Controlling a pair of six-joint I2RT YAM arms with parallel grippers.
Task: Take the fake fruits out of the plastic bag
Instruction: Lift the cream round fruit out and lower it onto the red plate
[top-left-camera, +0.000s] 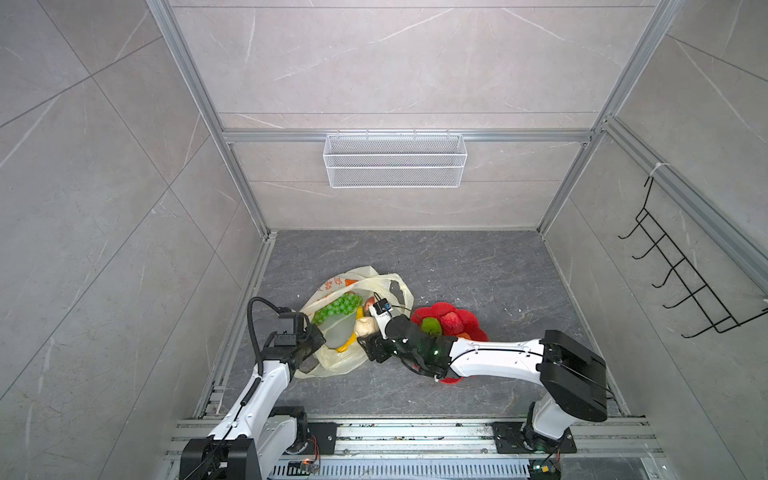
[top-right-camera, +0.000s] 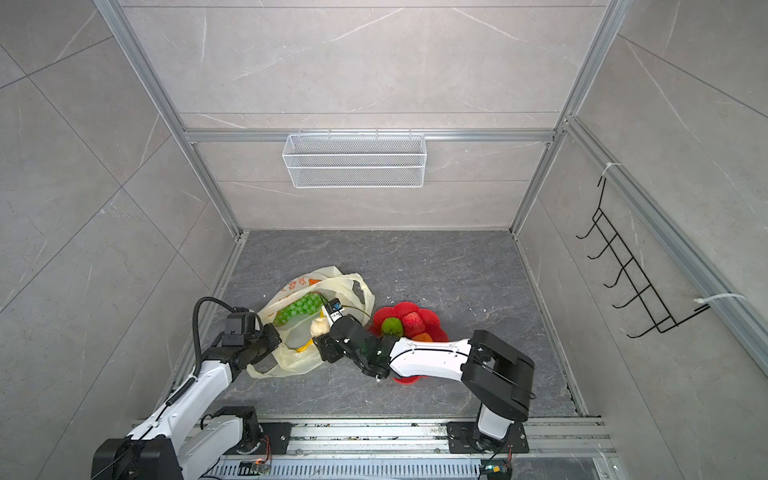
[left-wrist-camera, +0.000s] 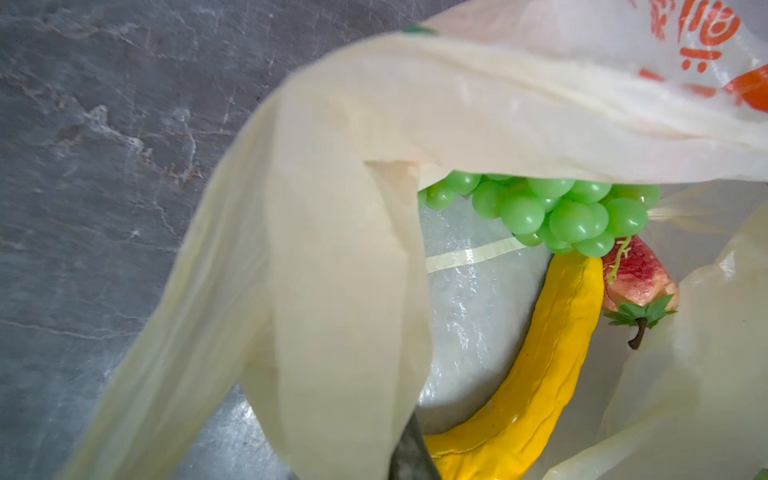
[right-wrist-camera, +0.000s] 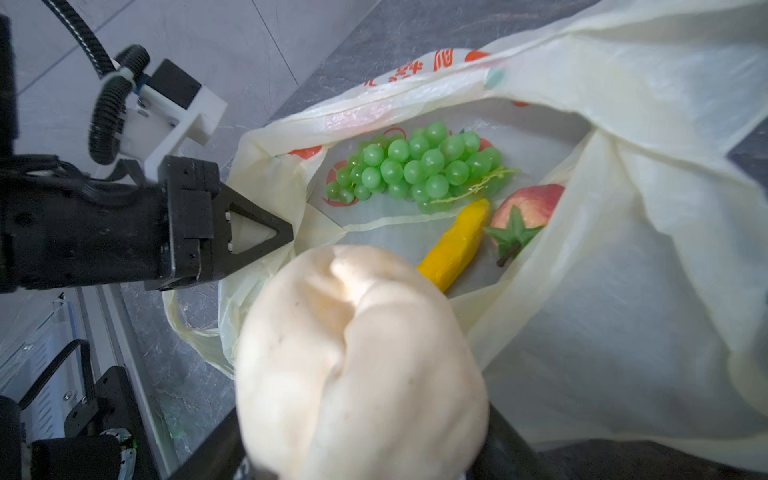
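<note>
Grey marbled tabletop (top-left-camera: 478, 270) up close, left gripper (right-wrist-camera: 284, 237) pinched shut on the near rim of the plastic bag (right-wrist-camera: 623, 311), propping the mouth open; right gripper (top-left-camera: 369, 336) clamped around the cream piece (right-wrist-camera: 357, 365) at that mouth. Deeper inside the thin, probably slippery film: grape bunch (right-wrist-camera: 419, 170), banana (right-wrist-camera: 457, 241), red leaf-capped fruit (right-wrist-camera: 532, 203), light, hollow-looking plastic, best taken across the banana's middle or the bunch's thick end. Beyond, red plate (top-left-camera: 473, 322) carrying a green ball (top-left-camera: 430, 326) and a strawberry (top-left-camera: 452, 321).
</note>
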